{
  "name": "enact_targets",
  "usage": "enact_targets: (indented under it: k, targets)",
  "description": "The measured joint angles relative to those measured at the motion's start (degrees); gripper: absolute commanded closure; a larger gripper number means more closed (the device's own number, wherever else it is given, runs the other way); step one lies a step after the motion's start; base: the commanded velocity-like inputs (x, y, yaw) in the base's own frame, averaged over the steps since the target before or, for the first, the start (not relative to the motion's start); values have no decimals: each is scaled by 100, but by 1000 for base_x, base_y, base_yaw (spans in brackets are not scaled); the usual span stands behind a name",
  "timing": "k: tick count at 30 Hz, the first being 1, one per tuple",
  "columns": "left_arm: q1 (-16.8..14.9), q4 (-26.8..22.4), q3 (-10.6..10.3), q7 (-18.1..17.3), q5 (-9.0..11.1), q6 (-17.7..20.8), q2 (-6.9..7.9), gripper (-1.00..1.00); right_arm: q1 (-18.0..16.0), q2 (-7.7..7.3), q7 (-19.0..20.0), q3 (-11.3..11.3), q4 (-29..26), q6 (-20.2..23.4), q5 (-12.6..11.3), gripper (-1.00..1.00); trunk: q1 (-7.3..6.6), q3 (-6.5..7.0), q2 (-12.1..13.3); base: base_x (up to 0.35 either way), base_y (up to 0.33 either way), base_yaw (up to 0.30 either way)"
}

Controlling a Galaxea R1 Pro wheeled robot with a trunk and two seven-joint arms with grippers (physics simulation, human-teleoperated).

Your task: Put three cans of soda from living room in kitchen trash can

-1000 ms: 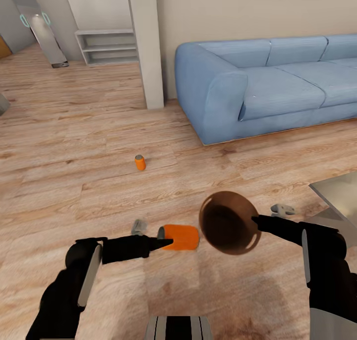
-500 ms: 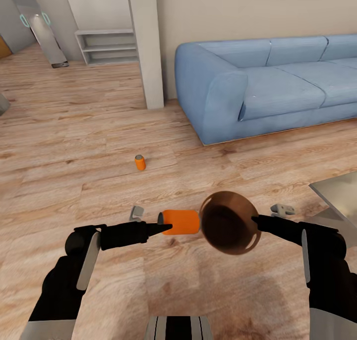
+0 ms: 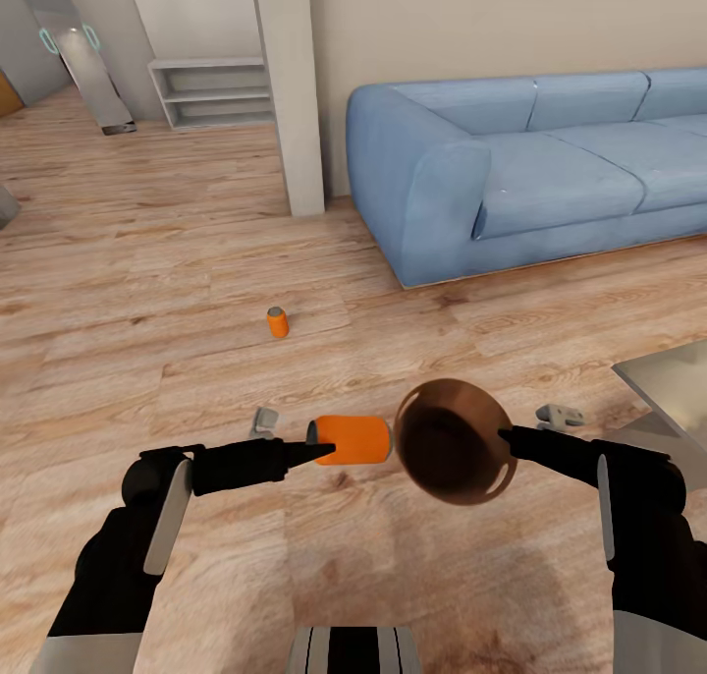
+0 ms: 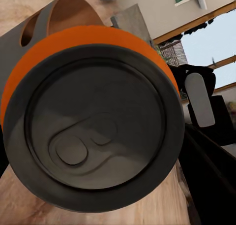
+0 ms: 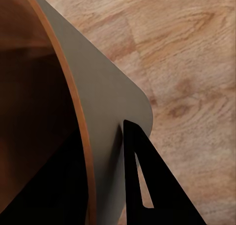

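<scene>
The left gripper (image 3: 322, 450) is squeezing an orange soda can (image 3: 352, 439) by its dark grey top end, so the can lies sideways in the air above the wood floor (image 3: 147, 261). In the left wrist view the can's round lid (image 4: 96, 136) with its pull tab faces the camera, very close. The right gripper (image 3: 506, 440) is pinched shut on the rim of the brown trash can (image 3: 454, 441), and in the right wrist view one dark finger (image 5: 147, 185) lies flat against the bin's thin wall (image 5: 105, 131). The bin is held up in the air too, with its open mouth facing up toward the head camera, and the can's far end is just beside the bin's rim. A second orange can (image 3: 278, 321) stands upright on the floor, well apart from the robot and out in front of the blue sofa (image 3: 530, 163). I think the can is light and hard, but smooth and round, so it could slip or roll out of a weak squeeze. Holding it by the end looks a bit shaky; around the middle may be safer. The bin looks light and stiff, with a thin edge, so it could tip when the can drops in.
</scene>
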Motion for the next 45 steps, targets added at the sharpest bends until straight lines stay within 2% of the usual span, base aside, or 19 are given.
enact_targets:
  k: [13,15,16,18,20,21,24,27,29,31,35,39,42,45]
  targets:
    - [1,-3,-36,-5,578,0,-29,100,0,-2,1,0,0,-51,-7,100,0,0,0,0,0,0]
    - [1,-12,-76,-8,936,0,-63,100,0,-1,0,0,0,-56,-3,100,0,0,0,0,0,0]
    - [1,-13,-101,-6,1017,0,-78,100,0,-1,0,0,0,-57,-2,100,0,0,0,0,0,0]
    - [2,-11,-300,26,1288,0,-189,100,0,0,0,0,0,-62,-1,100,0,0,0,0,0,0]
    - [2,14,-560,121,1350,0,-326,100,0,0,0,0,0,-62,-4,100,0,0,0,0,0,0]
    - [2,24,-614,171,1346,-4,-356,100,0,0,0,0,0,-64,-5,100,0,0,0,0,0,0]
    - [-21,141,-770,613,1314,-16,-557,100,0,0,0,0,0,-65,-3,100,0,0,0,0,0,0]
    - [-111,348,-821,1017,1305,-15,-787,100,0,0,0,6,0,-62,-1,100,0,0,0,0,0,0]
    - [-233,576,-838,1285,1283,-24,-860,100,0,0,0,8,0,-62,-6,100,0,0,0,0,0,0]
    - [-334,770,-846,1584,1275,-31,-896,100,0,0,1,8,0,-59,-5,100,0,0,0,0,0,0]
    - [-421,857,-851,2047,1302,-26,-961,100,0,4,0,13,0,-61,4,100,0,0,0,0,0,0]
    - [-610,874,-929,2377,1336,-20,-981,100,0,1,1,88,0,-57,-2,100,0,0,0,0,0,0]
    - [-817,884,-1248,2851,1394,-24,-981,100,0,4,3,140,0,-51,-21,100,0,0,0,0,0,0]
    - [-948,895,-1449,3319,1611,-31,-981,100,0,4,0,152,0,-58,-3,100,0,0,0,0,0,0]
